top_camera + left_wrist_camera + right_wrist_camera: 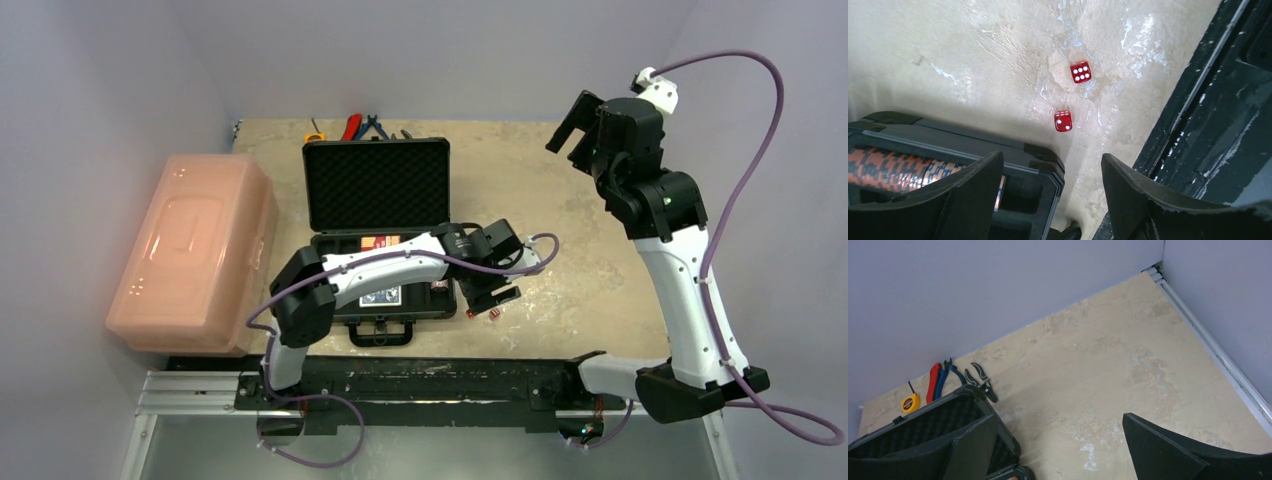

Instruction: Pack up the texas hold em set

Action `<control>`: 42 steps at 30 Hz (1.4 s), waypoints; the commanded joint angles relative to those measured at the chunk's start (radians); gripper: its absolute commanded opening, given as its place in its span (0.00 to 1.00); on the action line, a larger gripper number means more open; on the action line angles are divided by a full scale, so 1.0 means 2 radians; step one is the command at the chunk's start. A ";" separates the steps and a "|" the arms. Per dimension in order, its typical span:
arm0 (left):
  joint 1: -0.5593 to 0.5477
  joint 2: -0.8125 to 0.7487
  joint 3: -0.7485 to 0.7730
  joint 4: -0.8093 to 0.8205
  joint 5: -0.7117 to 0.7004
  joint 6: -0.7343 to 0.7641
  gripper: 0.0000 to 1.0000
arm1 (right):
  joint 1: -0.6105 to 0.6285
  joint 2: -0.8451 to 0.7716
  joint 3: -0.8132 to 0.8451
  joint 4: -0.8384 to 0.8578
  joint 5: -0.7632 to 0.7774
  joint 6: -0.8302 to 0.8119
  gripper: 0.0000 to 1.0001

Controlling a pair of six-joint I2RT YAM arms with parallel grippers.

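Mostly packed at that point: a chip roll (898,170) and the card decks (380,242) sat inside the open case (375,185). The two red dice (1080,72) lay on the table (948,50), just beside the case's corner. My left gripper (1052,159) hovered over them, spread and pinching nothing. My right gripper (1058,417) hung wide apart, well off to the side. Dice and lid were left to do.

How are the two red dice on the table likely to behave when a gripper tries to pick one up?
The dice look small, hard and glossy, so one may squirt out of a pinch. Flat faces rest on the table, so they probably won't roll freely, though a nudge could tumble them. Likely very light.
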 commanded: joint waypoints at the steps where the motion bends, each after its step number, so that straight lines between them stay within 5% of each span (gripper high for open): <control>1: -0.002 0.037 0.036 -0.037 -0.006 0.014 0.70 | -0.001 -0.001 0.023 0.012 -0.023 -0.020 0.99; 22: -0.010 0.086 0.036 -0.031 0.029 0.015 0.54 | -0.001 0.012 0.017 0.018 -0.064 -0.014 0.99; 42: -0.018 0.129 0.034 -0.011 -0.019 -0.001 0.46 | -0.001 0.015 0.027 0.009 -0.070 -0.015 0.99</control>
